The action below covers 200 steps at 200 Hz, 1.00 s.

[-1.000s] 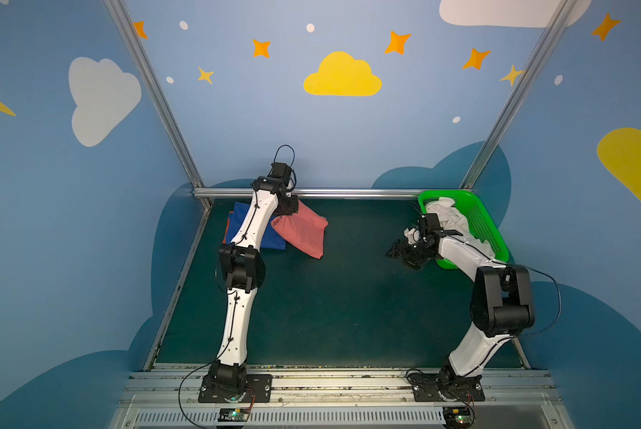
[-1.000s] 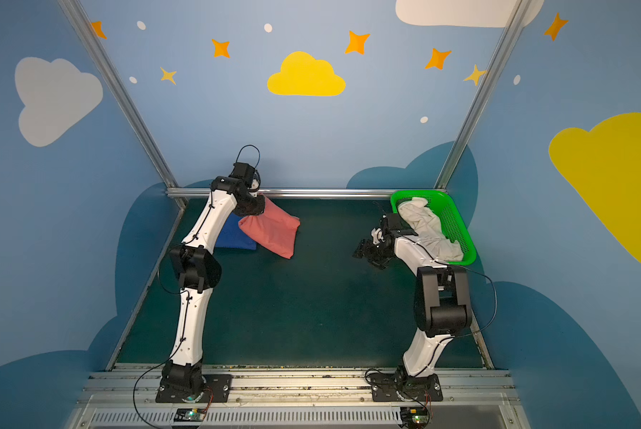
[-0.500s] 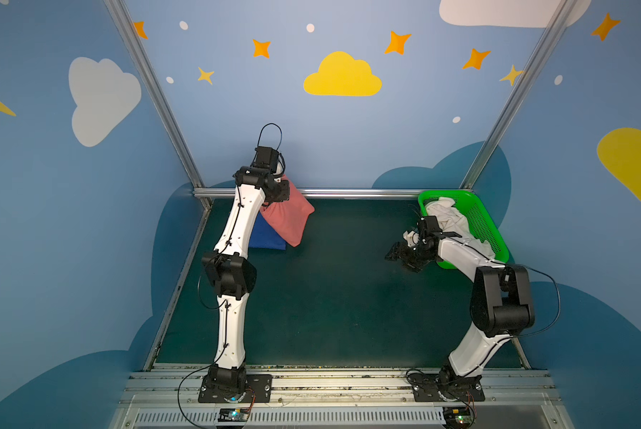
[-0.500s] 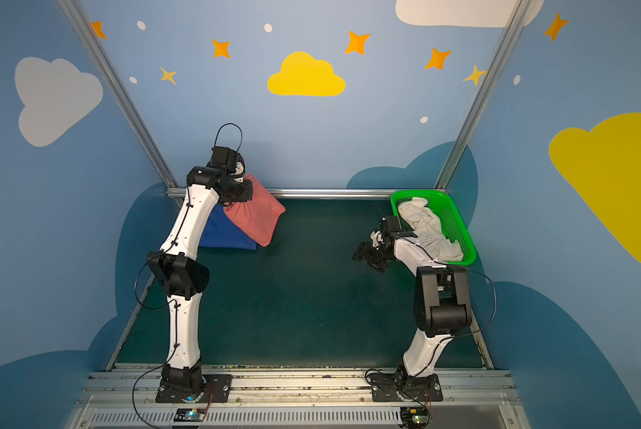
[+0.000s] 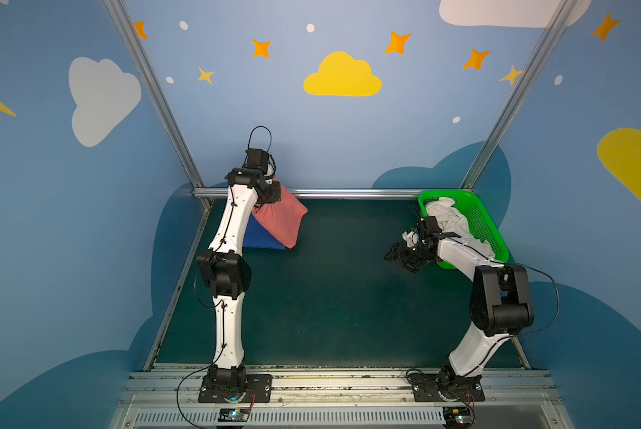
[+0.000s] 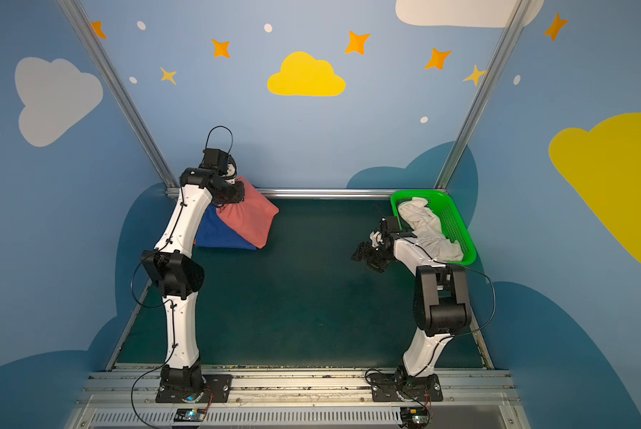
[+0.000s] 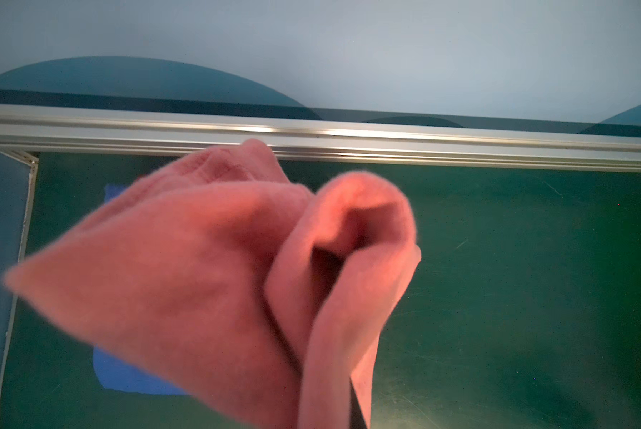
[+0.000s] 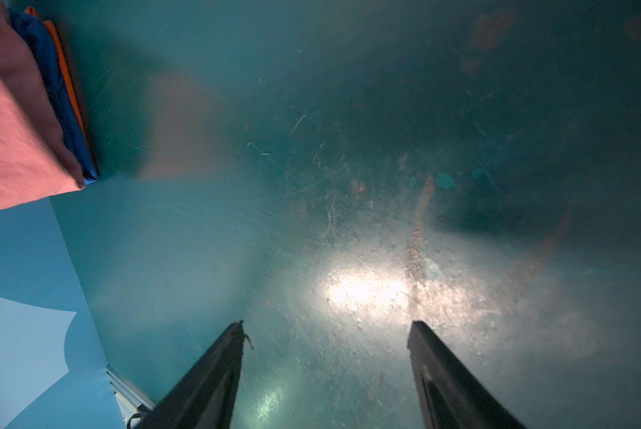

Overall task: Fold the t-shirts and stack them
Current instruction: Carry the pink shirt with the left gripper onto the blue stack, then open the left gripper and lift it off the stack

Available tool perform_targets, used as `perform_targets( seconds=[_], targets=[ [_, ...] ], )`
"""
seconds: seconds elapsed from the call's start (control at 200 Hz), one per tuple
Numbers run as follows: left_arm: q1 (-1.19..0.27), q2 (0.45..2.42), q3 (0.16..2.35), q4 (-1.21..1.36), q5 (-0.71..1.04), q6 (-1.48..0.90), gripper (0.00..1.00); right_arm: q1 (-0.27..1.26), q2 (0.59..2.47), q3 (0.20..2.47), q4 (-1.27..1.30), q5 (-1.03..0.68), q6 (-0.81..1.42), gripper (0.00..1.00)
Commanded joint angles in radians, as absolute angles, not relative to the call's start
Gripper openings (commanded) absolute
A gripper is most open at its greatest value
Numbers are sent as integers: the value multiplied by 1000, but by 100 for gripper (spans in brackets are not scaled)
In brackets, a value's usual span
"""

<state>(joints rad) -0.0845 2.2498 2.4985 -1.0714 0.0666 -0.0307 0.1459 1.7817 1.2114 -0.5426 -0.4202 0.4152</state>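
Stacking is in hand: the left gripper (image 5: 273, 194), clamped on the folded salmon-pink t-shirt (image 5: 285, 220), holds it half-draped over the royal blue t-shirt (image 5: 260, 239) at far left, so the next move probably calls for a square lowering and release, while the right gripper (image 8: 326, 328) hangs spread and empty.

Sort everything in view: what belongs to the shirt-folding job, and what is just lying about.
Job:
pink shirt
blue shirt
orange shirt, under the blue one
white shirt

Lying about:
basket, holding the white shirt
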Motion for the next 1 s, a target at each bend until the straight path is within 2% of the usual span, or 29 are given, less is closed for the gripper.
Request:
perform_targets(
  seconds=[0.0,0.376,0.531,0.611,0.641,0.666,0.696,0.711,0.731,0.781,0.876,0.996],
  targets=[
    [-61,2211,2496,-1030,77,-26,5,154,1807,1212,-545,-430,421,72],
    [29,2292,2452,-1012,80,12,5,173,1825,1230,-568,-405,420,72],
    [64,2370,2453,-1007,7,24,5,182,1824,1239,-580,-395,424,71],
    [84,2407,2454,-991,-2,25,10,191,1827,1252,-600,-381,424,71],
    [92,2419,2454,-982,5,23,14,193,1827,1255,-606,-375,423,72],
    [99,2429,2456,-974,8,22,20,196,1829,1260,-610,-370,423,72],
    [106,2440,2457,-966,5,20,35,200,1831,1265,-618,-365,423,71],
    [108,2446,2459,-962,1,20,45,201,1831,1267,-621,-362,423,71],
    [112,2452,2461,-958,-8,20,52,204,1833,1271,-627,-359,422,72],
    [116,2468,2470,-953,-45,19,60,212,1835,1280,-640,-351,421,72],
    [121,2476,2480,-943,-145,24,83,228,1836,1298,-664,-333,417,71],
    [124,2451,2467,-921,-231,26,100,240,1830,1312,-677,-328,417,72]
  ],
)
